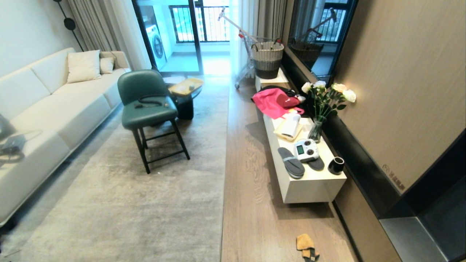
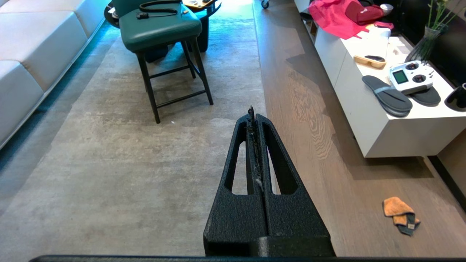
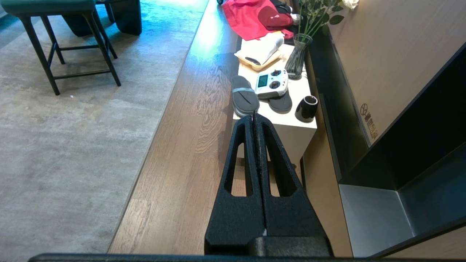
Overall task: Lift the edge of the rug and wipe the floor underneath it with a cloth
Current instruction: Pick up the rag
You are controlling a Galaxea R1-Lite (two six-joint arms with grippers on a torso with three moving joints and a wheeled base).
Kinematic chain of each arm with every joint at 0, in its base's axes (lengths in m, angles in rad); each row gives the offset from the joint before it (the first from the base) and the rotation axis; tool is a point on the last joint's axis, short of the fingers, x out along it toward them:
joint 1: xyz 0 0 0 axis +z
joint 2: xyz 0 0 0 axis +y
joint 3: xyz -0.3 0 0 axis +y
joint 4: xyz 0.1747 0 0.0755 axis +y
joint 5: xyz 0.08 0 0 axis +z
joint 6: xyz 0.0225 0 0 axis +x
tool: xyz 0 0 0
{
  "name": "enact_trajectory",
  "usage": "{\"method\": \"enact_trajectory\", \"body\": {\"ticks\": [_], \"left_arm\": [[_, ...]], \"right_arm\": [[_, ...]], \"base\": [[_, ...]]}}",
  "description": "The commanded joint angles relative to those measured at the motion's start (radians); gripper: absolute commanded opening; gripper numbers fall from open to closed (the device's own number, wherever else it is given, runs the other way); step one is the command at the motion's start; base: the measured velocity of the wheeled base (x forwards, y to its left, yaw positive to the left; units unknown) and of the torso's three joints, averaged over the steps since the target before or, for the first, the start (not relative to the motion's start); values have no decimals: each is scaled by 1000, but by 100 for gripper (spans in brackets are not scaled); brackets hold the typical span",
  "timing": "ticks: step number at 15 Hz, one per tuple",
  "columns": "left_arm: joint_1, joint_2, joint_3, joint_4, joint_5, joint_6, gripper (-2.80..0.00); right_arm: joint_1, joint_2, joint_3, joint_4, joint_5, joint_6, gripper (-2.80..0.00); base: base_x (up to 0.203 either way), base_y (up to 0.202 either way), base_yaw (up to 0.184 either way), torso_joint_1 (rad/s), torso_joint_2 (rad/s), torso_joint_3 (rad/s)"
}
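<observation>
A: Firstly, head view status?

B: Neither arm appears. The rug edge (image 1: pixel 226 145) runs straight along the floor (image 1: pixel 251 203), lying flat. The cloth (image 1: pixel 306 246) lies crumpled on the floor, near the white desk (image 1: pixel 313 185) and well apart from the rug.

A: Left wrist view?

B: The left end effector (image 2: pixel 255 114) is fully closed, holding nothing, poised above the rug border. Possibly some lint clings between the pads; hard to confirm. The cloth's dark patch is clearer here.

A: Right wrist view?

B: The right end effector (image 3: pixel 254 118) is likewise closed and empty, above bare floor. The cloth is not visible.

A: Step in hand?

B: Probably pre-start. Next move requires opening one end effector and reaching the cloth.
</observation>
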Motion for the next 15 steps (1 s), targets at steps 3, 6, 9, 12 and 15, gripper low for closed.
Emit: {"method": "enact_trajectory", "body": {"ticks": [3,6,9,12,15], "left_arm": [[-1,0,0,0,0,0,-280],[-1,0,0,0,0,0,-280],[0,0,0,0,0,0,-280],[0,0,0,0,0,0,-280],[-1,0,0,0,0,0,-280]], "right_arm": [[0,1,0,0,1,0,-280],[0,1,0,0,1,-1,-280],[0,1,0,0,1,-1,-280],[0,1,0,0,1,1,-280],[0,1,0,0,1,-1,-280]], "base": [[0,0,0,0,0,0],[0,0,0,0,0,0],[0,0,0,0,0,0],[0,0,0,0,0,0],[0,0,0,0,0,0]]}}
